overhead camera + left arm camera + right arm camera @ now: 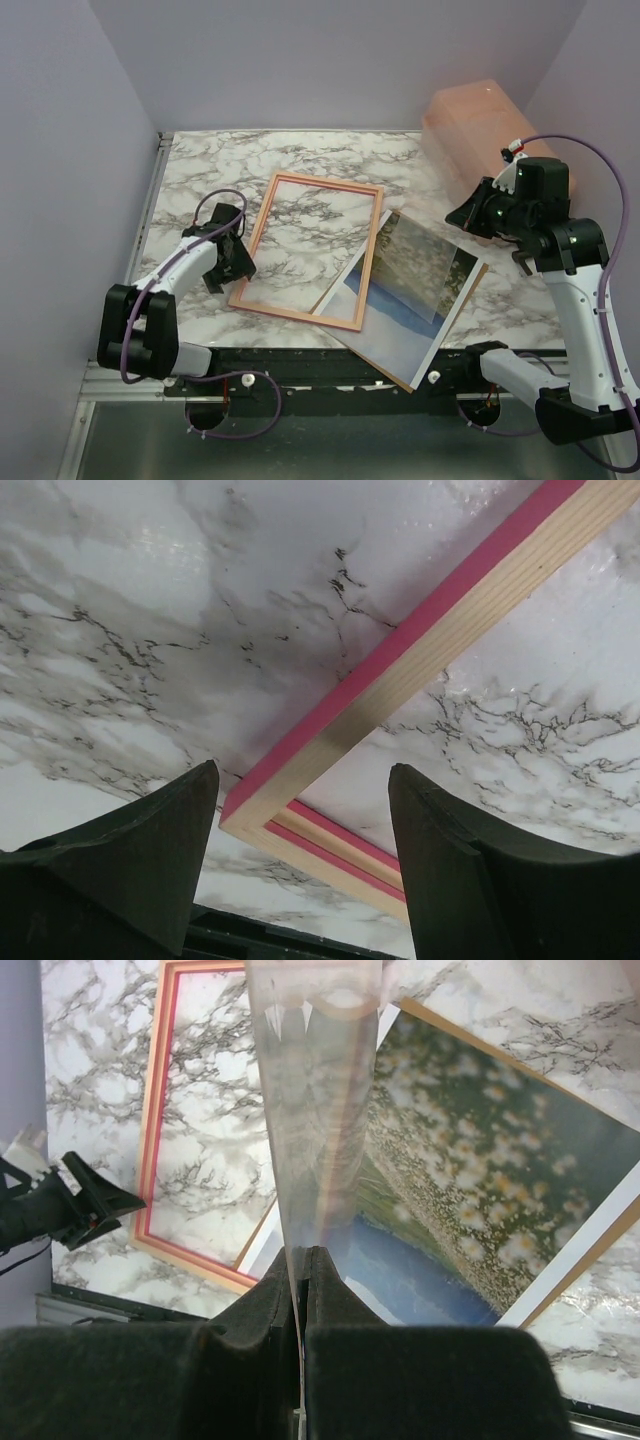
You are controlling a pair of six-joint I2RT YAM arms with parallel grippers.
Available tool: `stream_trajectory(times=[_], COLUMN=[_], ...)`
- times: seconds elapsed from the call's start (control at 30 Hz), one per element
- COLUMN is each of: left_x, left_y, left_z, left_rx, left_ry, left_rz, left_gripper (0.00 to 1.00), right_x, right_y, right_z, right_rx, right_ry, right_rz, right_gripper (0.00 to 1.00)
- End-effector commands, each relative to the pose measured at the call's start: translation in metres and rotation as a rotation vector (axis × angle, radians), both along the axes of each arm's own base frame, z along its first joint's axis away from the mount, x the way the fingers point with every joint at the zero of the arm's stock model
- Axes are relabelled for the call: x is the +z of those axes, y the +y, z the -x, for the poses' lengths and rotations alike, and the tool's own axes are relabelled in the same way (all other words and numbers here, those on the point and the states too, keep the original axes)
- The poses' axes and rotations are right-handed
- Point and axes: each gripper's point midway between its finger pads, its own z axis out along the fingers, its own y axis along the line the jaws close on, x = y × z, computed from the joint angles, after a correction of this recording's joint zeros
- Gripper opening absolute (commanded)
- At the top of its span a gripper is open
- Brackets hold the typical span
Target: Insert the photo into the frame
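Observation:
The frame (pixel 330 181) lies orange-tan back up in the middle of the marble table. The photo (pixel 405 320) lies printed side up to its right, one corner tucked under the frame's near right corner. My left gripper (pixel 232 262) is open, its fingers on either side of the frame's near left corner (pixel 450 630) without touching it. My right gripper (pixel 462 215) is shut on a thin clear sheet (pixel 315 1110) and holds it tilted up above the photo (pixel 480 1190). The frame's pink-edged border (pixel 160 1110) also shows in the right wrist view.
A translucent orange-pink container (pixel 480 125) stands at the back right. A brown board edge (pixel 520 1064) shows under the photo's far side. Walls close in the table (pixel 200 170) at the left, back and right. The photo overhangs the table's near edge.

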Motion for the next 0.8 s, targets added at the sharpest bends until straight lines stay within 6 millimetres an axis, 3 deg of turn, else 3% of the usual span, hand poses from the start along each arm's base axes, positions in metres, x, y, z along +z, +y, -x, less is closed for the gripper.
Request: stream_trajectory(times=[0.0,0.23,0.5,0.77], left_x=[-0.01,-0.02,-0.03,-0.013], left_y=[-0.022,-0.053,-0.072,-0.091], left_z=[-0.004,0.02,0.051,0.058], left_rx=[-0.094,-0.147,-0.187,-0.249], left_ry=[0.033,0.044,0.067,0.017], left_rz=[0.107,0.248,0.298,0.351], left_gripper=[0.71,0.64,0.61,0.59], right_x=[0.014,0.035,0.043,0.067], right_y=[0.013,0.031,0.053,0.063], right_z=[0.006,0.013,0.017,0.02], right_rx=[0.054,0.131,0.233,0.309], right_ry=[-0.016,-0.042,-0.05,-0.086], right_rz=[-0.058,-0.149,-0.256,-0.298], right_gripper=[0.01,0.0,0.01,0.01])
